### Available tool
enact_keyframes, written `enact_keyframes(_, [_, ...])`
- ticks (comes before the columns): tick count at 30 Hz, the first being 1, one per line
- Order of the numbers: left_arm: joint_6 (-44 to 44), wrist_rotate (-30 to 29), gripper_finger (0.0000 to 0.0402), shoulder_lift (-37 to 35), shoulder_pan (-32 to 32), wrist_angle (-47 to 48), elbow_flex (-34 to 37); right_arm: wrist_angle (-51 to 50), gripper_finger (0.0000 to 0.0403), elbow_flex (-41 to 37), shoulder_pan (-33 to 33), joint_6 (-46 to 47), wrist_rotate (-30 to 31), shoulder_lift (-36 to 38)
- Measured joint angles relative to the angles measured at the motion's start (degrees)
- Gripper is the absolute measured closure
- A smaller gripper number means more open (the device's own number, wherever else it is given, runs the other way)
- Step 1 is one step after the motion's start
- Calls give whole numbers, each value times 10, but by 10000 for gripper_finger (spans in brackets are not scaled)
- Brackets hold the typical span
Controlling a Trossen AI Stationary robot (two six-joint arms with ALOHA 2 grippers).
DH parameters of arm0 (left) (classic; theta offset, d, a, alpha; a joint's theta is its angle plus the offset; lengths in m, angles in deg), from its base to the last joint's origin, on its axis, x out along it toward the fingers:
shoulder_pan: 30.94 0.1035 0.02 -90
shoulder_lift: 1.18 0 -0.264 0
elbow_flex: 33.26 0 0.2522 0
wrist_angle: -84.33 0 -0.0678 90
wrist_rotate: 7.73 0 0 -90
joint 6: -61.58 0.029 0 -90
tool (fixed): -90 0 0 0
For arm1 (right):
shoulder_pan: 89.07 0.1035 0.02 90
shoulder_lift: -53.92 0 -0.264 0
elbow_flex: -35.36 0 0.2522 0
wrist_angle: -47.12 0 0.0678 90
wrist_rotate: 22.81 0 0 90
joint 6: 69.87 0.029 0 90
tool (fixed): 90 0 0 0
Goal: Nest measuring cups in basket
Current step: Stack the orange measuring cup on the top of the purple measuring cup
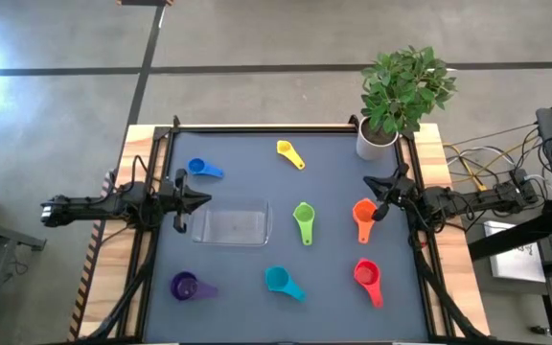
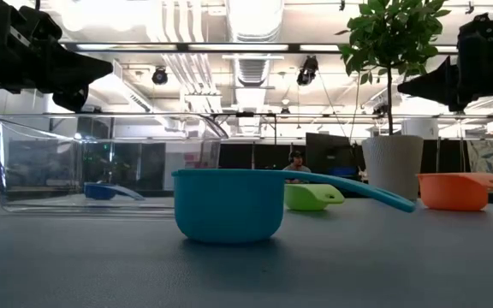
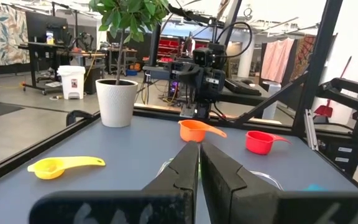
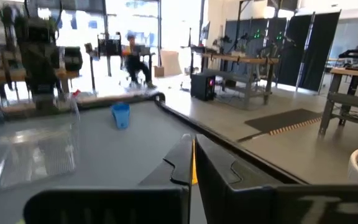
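The clear basket [image 1: 231, 226] stands on the mat left of centre. Seven cups lie bowl-up around it: blue [image 1: 202, 170], yellow [image 1: 290, 153], green [image 1: 304, 220], orange [image 1: 363, 217], red [image 1: 368, 277], teal [image 1: 283, 281] and purple [image 1: 189, 286]. My left gripper [image 1: 206, 199] hovers shut above the basket's far left corner and holds nothing. My right gripper [image 1: 373, 196] hovers shut just above and beyond the orange cup, also holding nothing. The low view shows both grippers, left [image 2: 92, 73] and right [image 2: 411, 85], well above the table.
A white plant pot [image 1: 377, 139] stands at the far right corner of the table. A black frame rail [image 1: 286, 127] runs around the mat. Bare mat lies between the basket and the green cup, and along the middle of the near edge. A person sits far off in the room [image 2: 295, 160].
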Motion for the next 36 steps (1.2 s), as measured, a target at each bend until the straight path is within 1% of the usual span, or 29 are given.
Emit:
enact_keyframes(7, [-6,0,402,1,0,-5,0,-2,394,4,0,0,0,-20])
enact_keyframes(16, [6,-2,400,9,0,-12,0,-3,394,5,0,0,0,-20])
enact_keyframes(18, [7,-12,389,16,0,-16,-8,-3,394,5,0,0,0,-20])
enact_keyframes(21, [15,-23,358,44,0,-16,-46,-3,394,6,0,0,0,-20])
enact_keyframes(25, [46,-47,302,118,0,-12,-111,-2,394,6,0,0,0,-20])
enact_keyframes(28, [60,-67,258,196,0,-5,-165,-2,394,6,0,1,0,-20])
enact_keyframes(30, [66,-67,233,259,0,-5,-204,-2,394,6,0,0,0,-20])
enact_keyframes(33, [71,-67,207,360,0,-1,-269,-2,394,6,0,0,0,-20])
enact_keyframes(36, [95,-67,193,460,0,16,-342,-2,394,7,0,1,0,-20])
